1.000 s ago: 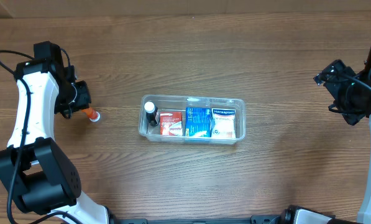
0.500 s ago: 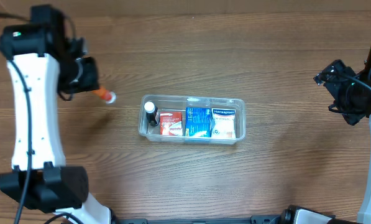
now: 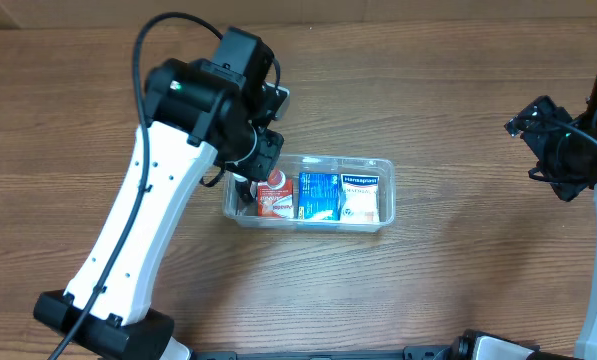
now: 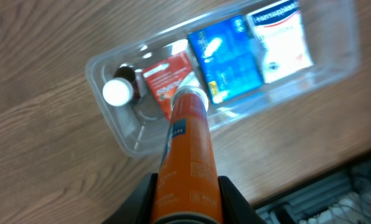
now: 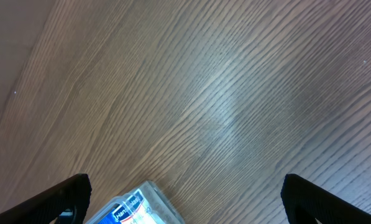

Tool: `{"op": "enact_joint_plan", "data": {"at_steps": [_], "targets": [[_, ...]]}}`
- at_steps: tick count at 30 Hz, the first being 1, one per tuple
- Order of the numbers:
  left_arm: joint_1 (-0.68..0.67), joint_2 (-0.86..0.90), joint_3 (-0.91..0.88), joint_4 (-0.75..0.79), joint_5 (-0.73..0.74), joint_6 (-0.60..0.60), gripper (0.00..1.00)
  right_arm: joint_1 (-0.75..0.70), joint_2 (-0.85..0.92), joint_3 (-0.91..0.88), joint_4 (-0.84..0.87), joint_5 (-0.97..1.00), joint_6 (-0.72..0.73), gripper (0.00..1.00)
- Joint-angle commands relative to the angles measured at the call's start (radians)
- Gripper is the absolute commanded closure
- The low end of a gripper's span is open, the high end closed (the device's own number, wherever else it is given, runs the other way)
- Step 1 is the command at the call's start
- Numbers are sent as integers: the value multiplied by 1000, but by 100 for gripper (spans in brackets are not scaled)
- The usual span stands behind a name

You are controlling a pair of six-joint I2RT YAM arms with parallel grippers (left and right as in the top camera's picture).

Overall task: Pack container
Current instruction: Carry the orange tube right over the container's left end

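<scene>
Clamping an orange cylindrical tube [image 4: 186, 149] in the left gripper [image 4: 186, 191] above the clear rectangular plastic container [image 4: 108, 122]; holding the right gripper [image 5: 186, 194] spread apart over the wooden counter [image 5: 222, 93].

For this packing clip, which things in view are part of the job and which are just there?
In the job: container; orange tube held by the left gripper above it; white-capped bottle, red box, blue box and white box already inside.
Just there: right gripper, open, off to the side; wooden table.
</scene>
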State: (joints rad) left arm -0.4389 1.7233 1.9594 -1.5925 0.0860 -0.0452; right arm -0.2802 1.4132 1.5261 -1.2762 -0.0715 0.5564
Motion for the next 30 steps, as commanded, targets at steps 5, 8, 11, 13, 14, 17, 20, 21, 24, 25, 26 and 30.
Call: {"op": "enact_joint_plan", "data": {"at_steps": [5, 8, 11, 13, 14, 17, 20, 21, 24, 25, 26, 30], "targets": [[18, 5, -275, 134, -90, 1, 96, -2, -3, 13, 3, 2, -4, 0], [21, 5, -341, 169, -97, 10, 96, -2, -3, 13, 3, 2, -4, 0], [21, 5, -382, 196, -135, 15, 96, -2, -3, 13, 3, 2, -4, 0], [21, 5, -407, 211, -149, 16, 96, -2, -3, 13, 3, 2, -4, 0], [21, 5, -426, 224, -150, 16, 96, -2, -3, 13, 3, 2, -4, 0], [23, 5, -474, 266, -150, 16, 96, -2, -3, 12, 3, 2, -4, 0], [37, 5, -526, 325, -148, 16, 96, -2, -3, 12, 3, 2, -4, 0], [44, 5, -544, 344, -148, 16, 96, -2, -3, 13, 3, 2, -4, 0], [62, 5, -589, 401, -140, 16, 95, -2, -3, 13, 3, 2, -4, 0], [65, 5, -596, 413, -137, 16, 95, -2, -3, 12, 3, 2, -4, 0], [66, 5, -597, 417, -137, 15, 95, -2, -3, 13, 3, 2, -4, 0], [66, 4, -596, 420, -136, 15, 96, -2, -3, 13, 3, 2, -4, 0]]}}
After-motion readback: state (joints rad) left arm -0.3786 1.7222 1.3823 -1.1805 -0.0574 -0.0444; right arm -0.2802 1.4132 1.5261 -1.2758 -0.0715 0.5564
